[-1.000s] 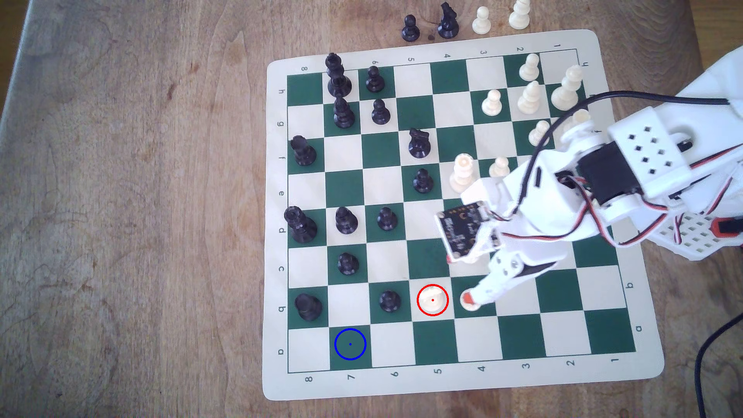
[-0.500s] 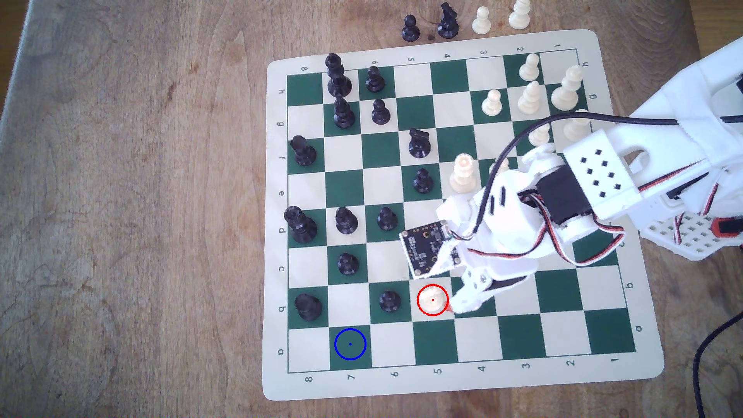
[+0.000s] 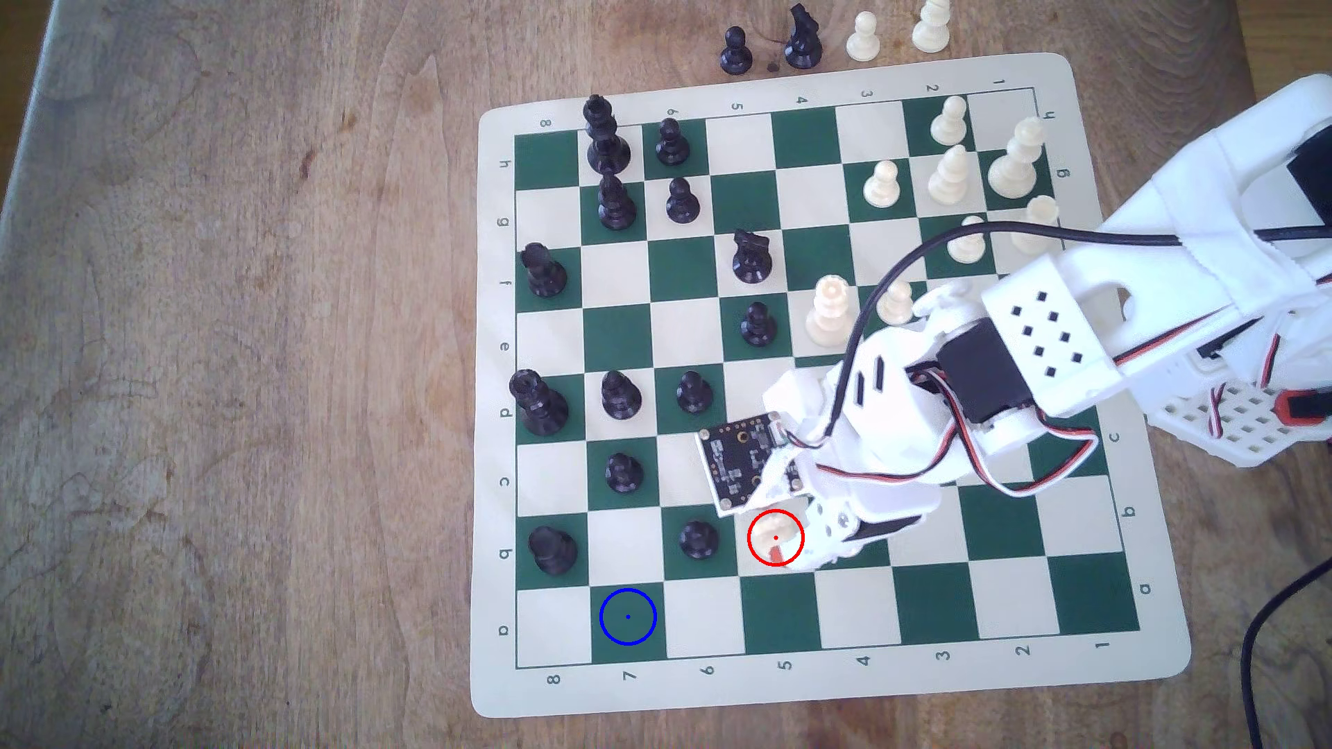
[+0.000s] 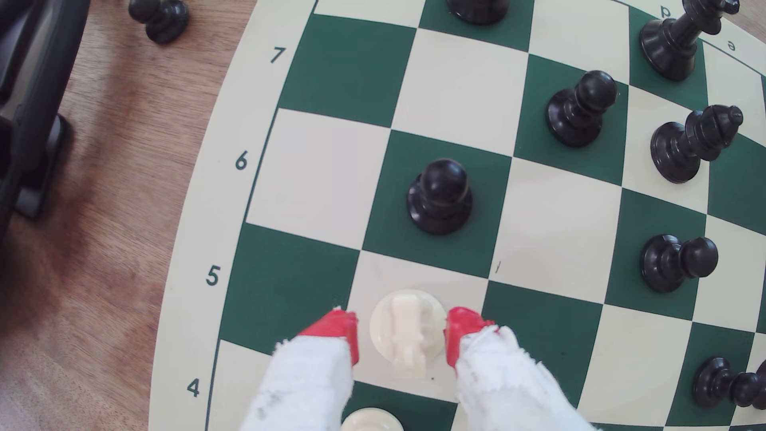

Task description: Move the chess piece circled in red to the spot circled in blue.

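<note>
The chess piece circled in red (image 3: 768,531) is a cream knight on a cream square near the board's lower edge in the exterior view. In the wrist view the knight (image 4: 408,331) stands upright between my two red-tipped fingers (image 4: 336,329). My gripper (image 3: 784,553) is open and straddles the knight, with a narrow gap on one side; the other tip is at or very near its base. The spot circled in blue (image 3: 628,616) is a bare dark green square, two columns toward the exterior view's left and one row lower.
A black pawn (image 3: 698,540) stands on the square just left of the knight in the exterior view, and shows as the black pawn (image 4: 439,197) ahead of my fingers. A cream pawn (image 4: 371,418) sits right behind my fingers. More black pieces (image 3: 621,472) stand above the blue-ringed square.
My gripper has moved toward the exterior view's left, from the cream pawn's square to the red-ringed square, and its fingers now stand on either side of the knight.
</note>
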`<action>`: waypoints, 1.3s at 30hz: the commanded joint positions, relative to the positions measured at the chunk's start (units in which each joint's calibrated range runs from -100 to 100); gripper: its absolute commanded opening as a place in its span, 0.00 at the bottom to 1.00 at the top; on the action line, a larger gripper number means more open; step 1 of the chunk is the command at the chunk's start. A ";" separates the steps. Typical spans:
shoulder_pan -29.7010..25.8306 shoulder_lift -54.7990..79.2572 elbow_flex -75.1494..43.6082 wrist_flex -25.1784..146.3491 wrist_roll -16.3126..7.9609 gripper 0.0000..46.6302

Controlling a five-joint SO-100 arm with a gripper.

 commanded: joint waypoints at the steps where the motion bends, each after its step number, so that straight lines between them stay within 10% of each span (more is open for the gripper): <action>1: -0.62 -0.50 -4.51 -0.85 -0.39 0.24; 16: -0.93 -0.75 -6.77 0.46 -1.37 0.01; 39: -2.34 27.18 -59.99 19.79 -5.08 0.01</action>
